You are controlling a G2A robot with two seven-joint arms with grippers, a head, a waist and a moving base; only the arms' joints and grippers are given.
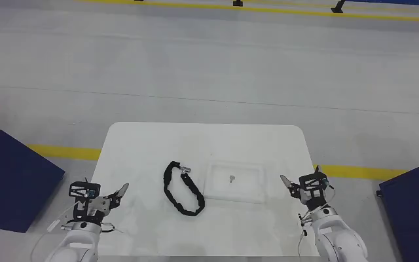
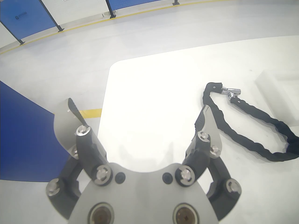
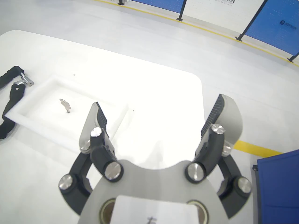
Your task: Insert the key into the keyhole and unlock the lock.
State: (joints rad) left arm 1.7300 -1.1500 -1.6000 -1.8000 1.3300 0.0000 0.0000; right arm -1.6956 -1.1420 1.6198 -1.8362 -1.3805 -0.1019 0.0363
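I note left hand (image 2: 137,104) and right hand (image 3: 158,100) well above near corners of the tabletop (image 1: 196,144), both released, spread wide; key (image 3: 65,105) lies in the white tray (image 3: 46,132), chain lock (image 1: 183,190) just beside.

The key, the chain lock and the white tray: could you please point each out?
key (image 3: 65,105), right wrist view, its middle.
chain lock (image 2: 259,113), left wrist view, black sleeve.
white tray (image 3: 42,129), right wrist view, its rim.

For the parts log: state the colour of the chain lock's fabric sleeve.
The chain lock sleeve is black; clearest in the left wrist view.
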